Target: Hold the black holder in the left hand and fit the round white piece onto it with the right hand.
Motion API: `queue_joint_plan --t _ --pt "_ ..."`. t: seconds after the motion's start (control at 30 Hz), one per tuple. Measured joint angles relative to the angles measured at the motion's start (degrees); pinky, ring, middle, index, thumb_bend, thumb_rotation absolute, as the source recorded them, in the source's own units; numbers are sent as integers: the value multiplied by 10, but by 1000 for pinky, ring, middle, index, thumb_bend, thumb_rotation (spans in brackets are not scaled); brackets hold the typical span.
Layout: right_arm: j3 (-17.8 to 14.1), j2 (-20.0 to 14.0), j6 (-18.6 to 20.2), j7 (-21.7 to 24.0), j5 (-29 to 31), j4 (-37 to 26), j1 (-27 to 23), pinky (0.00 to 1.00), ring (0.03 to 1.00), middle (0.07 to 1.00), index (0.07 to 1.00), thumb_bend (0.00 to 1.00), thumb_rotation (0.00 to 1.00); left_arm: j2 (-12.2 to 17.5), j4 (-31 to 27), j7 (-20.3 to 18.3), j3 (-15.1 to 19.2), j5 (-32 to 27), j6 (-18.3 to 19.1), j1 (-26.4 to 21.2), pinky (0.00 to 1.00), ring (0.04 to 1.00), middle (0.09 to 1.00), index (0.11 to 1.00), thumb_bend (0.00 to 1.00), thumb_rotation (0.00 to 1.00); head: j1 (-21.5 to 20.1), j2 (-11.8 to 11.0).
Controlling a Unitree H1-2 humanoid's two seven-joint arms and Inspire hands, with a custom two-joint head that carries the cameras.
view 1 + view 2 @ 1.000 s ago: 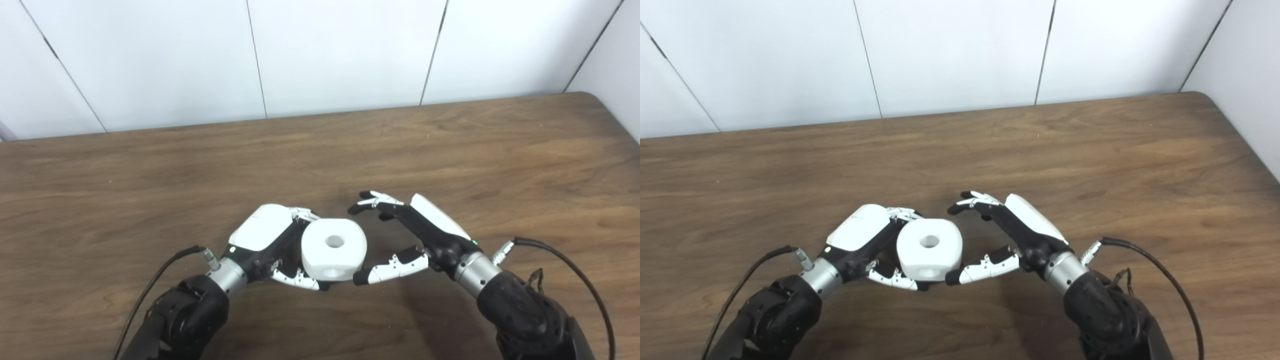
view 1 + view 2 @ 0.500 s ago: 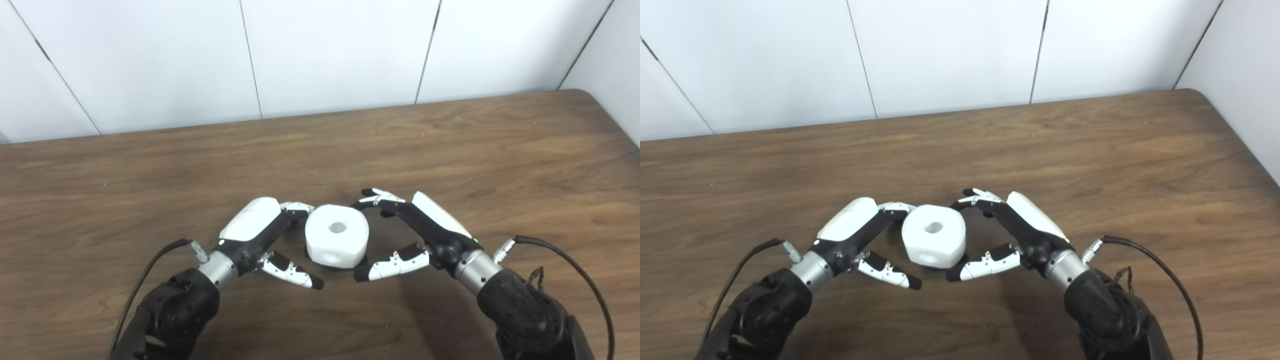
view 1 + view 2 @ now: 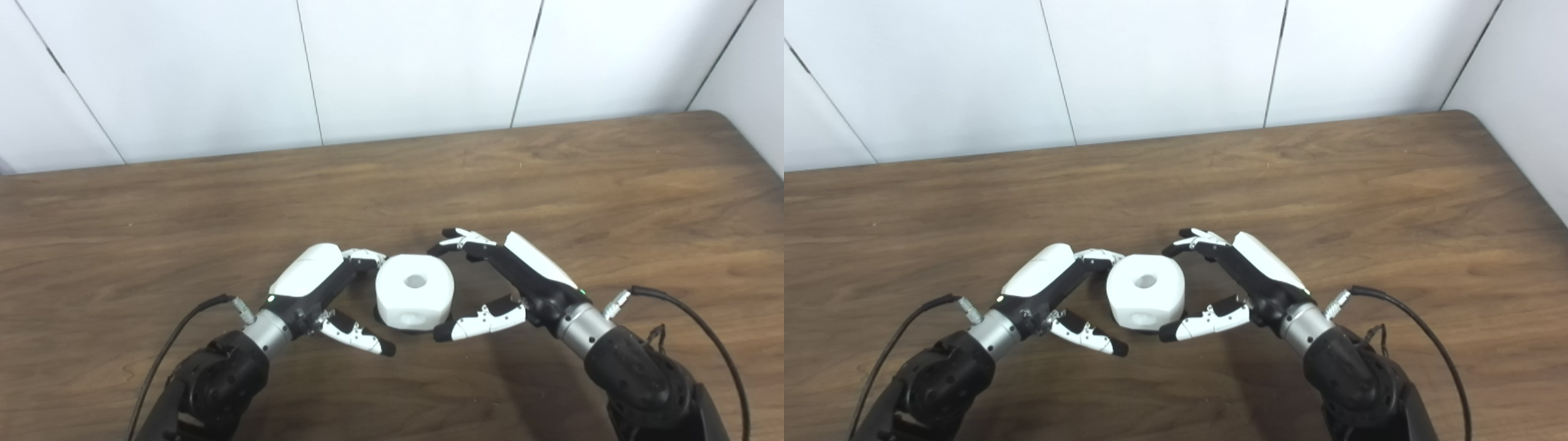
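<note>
One white piece (image 3: 415,292): round, with a hole on top, sitting on the black holder (image 3: 411,327)
Black holder: only its dark rim shows, low on the table (image 3: 551,177)
Left hand (image 3: 318,285): fingers spread, holding nothing, just beside the piece
Right hand (image 3: 508,278): fingers spread, holding nothing, on the other side

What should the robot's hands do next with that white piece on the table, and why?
Probably draw both hands back. The round white piece already sits on the black holder, which shows only as a dark rim beneath it. The left hand and right hand are open beside it, gripping nothing.
</note>
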Motion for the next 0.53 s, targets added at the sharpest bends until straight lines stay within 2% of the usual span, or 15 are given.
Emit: queue_joint_plan --t 0.23,0.53 --pt "0 -6 0 -1 3 0 -2 831 960 933 776 1000 451 0 -3 0 13 -9 3 4 726 838 832 939 998 233 3 -2" --pt "-10 -9 0 -1 11 0 -3 845 965 932 773 1000 470 2 -25 -22 45 -51 40 20 764 856 864 974 1000 254 16 -4"
